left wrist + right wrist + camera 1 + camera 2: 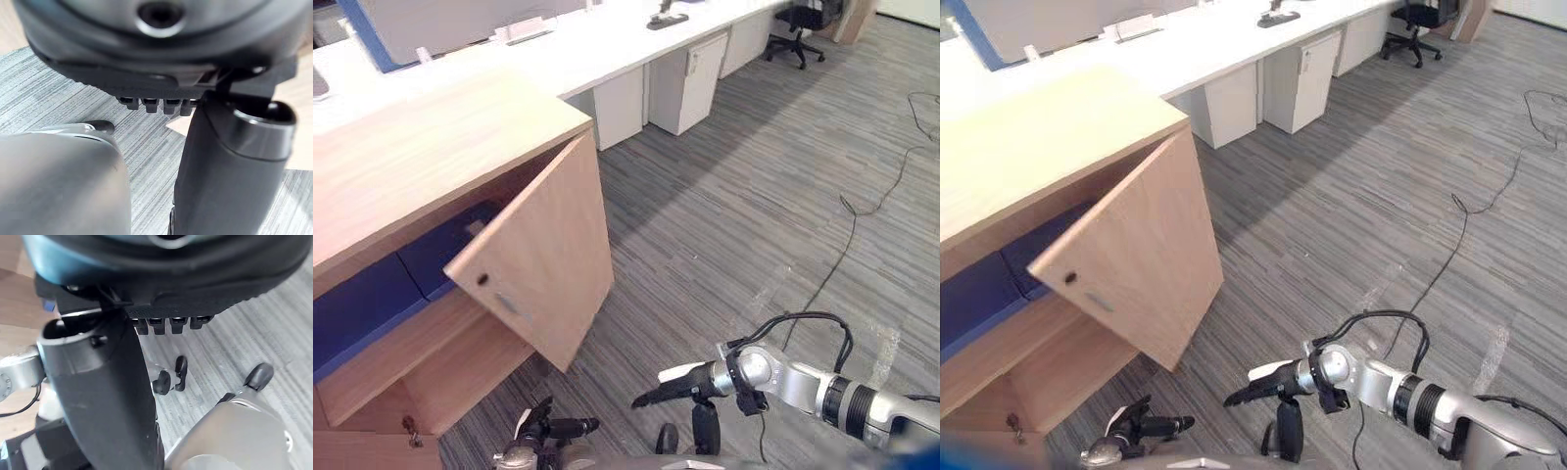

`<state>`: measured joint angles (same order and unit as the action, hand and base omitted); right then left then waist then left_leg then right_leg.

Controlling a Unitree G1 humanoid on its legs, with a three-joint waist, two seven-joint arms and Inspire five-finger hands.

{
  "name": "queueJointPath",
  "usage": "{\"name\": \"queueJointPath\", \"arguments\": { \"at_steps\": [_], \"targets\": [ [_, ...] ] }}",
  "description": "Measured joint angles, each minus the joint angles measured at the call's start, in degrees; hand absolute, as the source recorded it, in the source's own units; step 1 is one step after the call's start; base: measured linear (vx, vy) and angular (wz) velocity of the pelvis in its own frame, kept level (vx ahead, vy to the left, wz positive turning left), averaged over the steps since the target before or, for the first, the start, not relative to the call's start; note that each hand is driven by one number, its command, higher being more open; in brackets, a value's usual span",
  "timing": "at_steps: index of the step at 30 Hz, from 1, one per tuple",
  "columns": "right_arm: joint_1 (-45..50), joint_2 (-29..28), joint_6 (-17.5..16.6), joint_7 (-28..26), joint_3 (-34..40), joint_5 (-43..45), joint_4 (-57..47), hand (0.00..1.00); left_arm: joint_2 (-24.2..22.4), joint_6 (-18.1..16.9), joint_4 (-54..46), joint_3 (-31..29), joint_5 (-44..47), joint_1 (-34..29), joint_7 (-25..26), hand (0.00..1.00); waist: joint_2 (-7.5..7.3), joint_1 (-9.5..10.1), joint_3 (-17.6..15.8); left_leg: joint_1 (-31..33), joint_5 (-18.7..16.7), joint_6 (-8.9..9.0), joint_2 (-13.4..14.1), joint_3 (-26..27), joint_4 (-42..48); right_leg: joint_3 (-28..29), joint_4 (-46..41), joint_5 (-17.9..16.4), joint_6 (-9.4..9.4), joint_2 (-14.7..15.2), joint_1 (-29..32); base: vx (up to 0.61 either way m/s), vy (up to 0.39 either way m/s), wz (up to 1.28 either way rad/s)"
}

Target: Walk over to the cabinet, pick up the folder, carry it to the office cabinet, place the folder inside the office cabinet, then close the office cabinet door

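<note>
The wooden office cabinet stands at the left with one door swung half open. Inside, on the upper shelf, two dark blue folders lie flat side by side: one just behind the door's edge, the other further left. My left hand is low at the bottom edge, below the door, fingers straight and empty. My right hand hovers over the carpet to the right of the door, fingers stretched toward the cabinet, thumb hanging down, holding nothing. Neither hand touches the door.
A metal hinge of the cabinet's other open door sits low at the left. White desks with drawer pedestals run along the back. A black office chair stands far right. Grey carpet stretches to the right.
</note>
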<state>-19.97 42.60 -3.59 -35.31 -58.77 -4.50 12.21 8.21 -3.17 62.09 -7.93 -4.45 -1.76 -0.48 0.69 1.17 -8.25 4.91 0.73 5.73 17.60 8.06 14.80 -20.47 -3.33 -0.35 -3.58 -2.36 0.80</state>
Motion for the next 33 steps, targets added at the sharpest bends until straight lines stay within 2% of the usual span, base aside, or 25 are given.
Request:
{"name": "queueJointPath", "arguments": {
  "at_steps": [1, 2, 3, 4, 5, 7, 10, 11, 12, 13, 14, 15, 16, 17, 18, 19, 20, 21, 22, 24, 25, 28, 31, 32, 33],
  "targets": [
    [3.35, 0.03, 0.07, 0.94, 3.13, -1.27, -0.08, 1.00, 0.61, 0.04, -0.12, 0.00, -0.75, -0.02, -0.15, 1.00, -0.81, 0.28, 0.28, 0.61, 0.85, -2.13, 0.29, 3.87, 0.87, -2.25, -0.27, -1.26, -0.25, 0.71, -0.68, -0.08, -0.032, 1.00],
    [5.02, -0.03, 0.04, 1.23, 4.72, -2.17, -0.22, 1.00, 0.82, 0.07, -0.23, 0.03, -0.92, -0.01, -0.16, 1.00, -1.56, 0.29, 0.58, 0.55, 0.23, -3.26, 0.65, 6.13, 1.75, -3.55, -0.18, -1.59, -0.54, 1.09, -1.04, -0.07, -0.045, 0.98],
    [8.42, -0.68, 0.08, 1.97, 8.54, -3.03, -0.09, 1.00, 1.18, 0.21, -0.94, 0.02, -1.28, 0.39, -0.37, 1.00, -1.63, 0.29, 0.44, 2.87, -3.43, -6.32, 2.97, 11.42, 9.55, -5.97, 0.07, -1.90, -0.74, 1.21, -1.43, -0.04, -0.025, 0.88],
    [10.80, -2.77, 0.08, 3.26, 11.84, -4.93, 1.15, 1.00, 1.52, 0.22, -1.30, 0.05, -2.18, 0.20, -0.48, 1.00, -1.51, 0.49, 0.30, 4.60, -6.28, -7.59, 4.06, 14.84, 17.46, -7.70, 0.69, -1.81, -0.61, 1.37, -2.06, -0.02, -0.020, 0.79],
    [11.43, -4.16, 0.08, 3.88, 13.00, -5.81, 2.51, 1.00, 1.65, 0.38, -1.29, 0.16, -2.64, 0.00, -0.46, 1.00, -1.52, 0.30, 0.31, 4.85, -7.51, -7.84, 4.11, 16.08, 19.87, -8.35, 0.85, -1.75, -0.51, 1.60, -2.28, 0.04, -0.002, 0.73],
    [13.41, -9.12, 0.27, 6.43, 15.96, -8.98, 8.99, 1.00, 1.56, 0.91, -1.29, 0.77, -3.05, -0.25, -0.42, 1.00, -1.24, 0.00, 0.31, 3.94, -10.22, -7.14, 3.41, 18.44, 21.46, -11.13, 1.76, -1.17, 0.37, 2.15, -3.11, 0.04, 0.006, 0.76],
    [14.28, -18.39, 0.85, 10.47, 22.29, -11.56, 24.45, 1.00, -0.46, 1.32, -1.31, 2.28, -3.17, -0.51, -0.37, 1.00, 1.72, 0.20, -0.10, -0.50, -12.35, -1.93, 0.60, 17.88, 9.47, -16.72, 2.39, -0.38, 1.40, 2.44, -3.70, 0.03, 0.090, 1.01],
    [14.15, -24.49, 1.37, 14.27, 28.88, -13.03, 33.56, 1.00, -0.65, 1.35, -1.29, 2.26, -3.59, -0.19, -0.17, 1.00, 1.23, 1.15, -0.41, -1.49, -10.20, -1.47, -2.53, 17.28, 4.97, -18.33, 2.11, -0.12, 2.45, 4.59, -3.88, 0.04, 0.192, 1.01],
    [13.88, -28.87, 2.06, 18.45, 37.20, -14.05, 40.95, 1.00, -1.75, 1.36, -1.27, 2.64, -3.83, -0.26, 0.73, 1.00, 1.77, 1.27, -0.44, -2.17, -8.55, -2.63, -5.75, 15.12, 1.23, -20.82, 1.07, -0.23, 3.46, 6.96, -4.26, 0.03, 0.161, 1.08],
    [13.83, -30.32, 2.45, 20.67, 41.55, -13.96, 43.97, 1.00, -2.08, 1.36, -1.22, 2.74, -4.16, -0.31, 1.16, 1.00, 2.34, 1.17, -0.28, -2.33, -8.13, -3.09, -7.15, 13.86, -0.10, -22.35, 0.00, -0.54, 4.11, 8.25, -4.43, 0.09, 0.229, 1.35],
    [13.88, -31.72, 3.19, 24.65, 48.60, -13.83, 48.51, 1.00, -2.65, 1.35, -1.18, 3.20, -4.18, -0.34, 1.70, 1.00, 3.51, 1.07, -0.40, -3.04, -7.47, -4.12, -9.63, 10.98, -1.94, -25.09, -4.18, -1.95, 5.70, 11.51, -5.02, 0.10, 0.273, 1.52],
    [14.12, -32.28, 4.72, 28.30, 53.57, -12.64, 51.45, 1.00, -3.52, 1.32, -1.14, 3.73, -4.15, -0.40, 2.34, 1.00, 4.23, 0.93, -0.44, -4.17, -6.37, -5.69, -12.65, 7.81, -3.80, -26.49, -12.16, -4.75, 6.40, 16.69, -4.84, 0.13, 0.336, 1.62],
    [14.46, -32.62, 5.36, 29.99, 55.56, -10.89, 52.34, 1.00, -3.40, 1.29, -1.11, 4.62, -4.09, -0.34, 2.83, 1.00, 4.48, 0.72, -0.37, -4.71, -5.84, -6.43, -14.46, 5.53, -4.80, -25.66, -17.38, -6.25, 5.95, 19.58, -4.45, 0.11, 0.295, 1.77],
    [15.23, -32.86, 5.77, 32.33, 58.35, -6.87, 53.26, 1.00, -3.16, 1.18, -0.96, 5.65, -4.05, -0.19, 3.38, 1.00, 4.18, -0.40, -0.52, -5.01, -5.22, -7.42, -17.15, 1.66, -5.53, -22.19, -25.38, -7.83, 3.70, 23.86, -3.11, 0.14, 0.205, 2.37],
    [16.12, -33.55, 5.56, 35.17, 63.23, 0.26, 53.41, 1.00, -2.62, 1.05, -0.77, 6.76, -3.41, 0.50, 4.73, 1.00, 3.31, -1.80, -0.85, -4.72, -4.74, -8.58, -19.87, -5.06, -5.26, -8.09, -32.30, -11.24, 3.40, 24.25, 0.93, 0.16, 0.142, 2.63],
    [16.46, -34.30, 4.87, 36.65, 64.40, 3.15, 53.28, 1.00, -2.31, 1.21, -0.63, 6.88, -2.53, 0.92, 5.39, 1.00, 3.09, -1.90, -1.15, -4.17, -4.57, -8.73, -20.56, -8.36, -4.78, 2.47, -32.03, -12.70, 5.06, 21.21, 2.31, 0.13, 0.045, 2.27],
    [16.64, -34.79, 4.68, 37.33, 64.50, 4.80, 53.41, 1.00, -2.07, 1.16, -0.63, 6.86, -1.71, 0.91, 5.65, 1.00, 2.63, -1.85, -1.27, -3.81, -4.46, -8.65, -21.07, -10.34, -4.51, 8.66, -31.51, -13.31, 6.07, 18.98, 3.12, 0.10, -0.013, 1.99],
    [17.40, -36.73, 4.60, 38.13, 66.18, 7.28, 53.82, 1.00, -1.16, 1.23, -0.60, 6.25, 0.05, 0.66, 5.99, 1.00, 0.98, -1.56, -0.89, -3.15, -3.96, -8.12, -22.74, -15.03, -4.50, 21.27, -28.66, -14.08, 7.64, 15.15, 3.15, 0.09, -0.064, 1.83],
    [17.64, -38.13, 4.59, 38.47, 67.39, 8.39, 54.15, 1.00, -0.52, 1.14, -0.62, 5.80, 0.59, 0.15, 6.31, 1.00, -0.50, -1.35, -0.24, -2.80, -3.72, -7.74, -23.71, -17.40, -4.50, 25.07, -25.82, -14.02, 8.06, 14.33, 2.80, 0.08, -0.102, 1.70],
    [17.69, -39.13, 4.53, 38.84, 68.67, 9.26, 55.43, 1.00, -0.14, 1.18, -0.61, 3.80, 1.09, -1.09, 6.77, 1.00, -1.99, -0.88, 0.28, -2.62, -3.61, -6.75, -24.74, -20.18, -4.57, 25.06, -19.61, -13.05, 10.07, 14.99, 1.51, 0.06, -0.170, 1.02],
    [18.15, -40.05, 4.42, 39.04, 70.42, 9.32, 56.03, 1.00, -0.76, 1.17, -0.61, 1.25, 1.61, -2.59, 6.86, 1.00, -2.17, -0.47, 0.66, -2.77, -3.74, -5.59, -24.30, -22.21, -5.15, 22.30, -15.08, -13.52, 11.04, 14.90, -1.70, 0.07, -0.217, 0.73],
    [19.18, -40.15, 4.32, 38.96, 73.70, 9.38, 56.08, 1.00, -1.99, 1.11, -0.58, -2.87, 3.84, -4.90, 7.17, 1.00, -1.75, 0.25, 0.72, -2.25, -3.96, -3.67, -21.45, -24.65, -5.83, 18.80, -10.46, -13.12, 10.38, 12.11, -4.28, 0.08, -0.245, 0.41],
    [19.67, -40.28, 4.44, 39.34, 74.49, 9.18, 56.01, 1.00, -2.40, -0.01, -0.93, -5.00, 8.07, -5.37, 6.61, 1.00, -2.26, 0.36, 0.51, -0.82, -4.14, -1.86, -19.27, -27.98, -5.21, 14.39, -8.13, -12.30, 9.03, 9.19, -6.40, 0.03, -0.270, 0.65],
    [19.62, -40.40, 4.37, 39.36, 74.50, 9.18, 55.96, 1.00, -2.34, -0.12, -1.31, -5.23, 9.20, -5.34, 6.45, 1.00, -2.54, 0.33, 0.30, 0.02, -4.08, -1.74, -18.97, -27.78, -4.81, 13.28, -7.78, -12.18, 8.84, 8.84, -6.51, -0.03, -0.186, 0.82],
    [19.41, -40.60, 4.16, 39.42, 75.12, 9.18, 56.02, 1.00, -2.39, -0.21, -1.83, -5.96, 11.50, -5.06, 6.32, 1.00, -2.78, 0.28, -0.12, 1.90, -3.90, -1.64, -17.96, -25.09, -3.99, 11.01, -7.50, -11.95, 8.46, 8.20, -6.50, -0.04, -0.125, 0.70]
  ]
}}
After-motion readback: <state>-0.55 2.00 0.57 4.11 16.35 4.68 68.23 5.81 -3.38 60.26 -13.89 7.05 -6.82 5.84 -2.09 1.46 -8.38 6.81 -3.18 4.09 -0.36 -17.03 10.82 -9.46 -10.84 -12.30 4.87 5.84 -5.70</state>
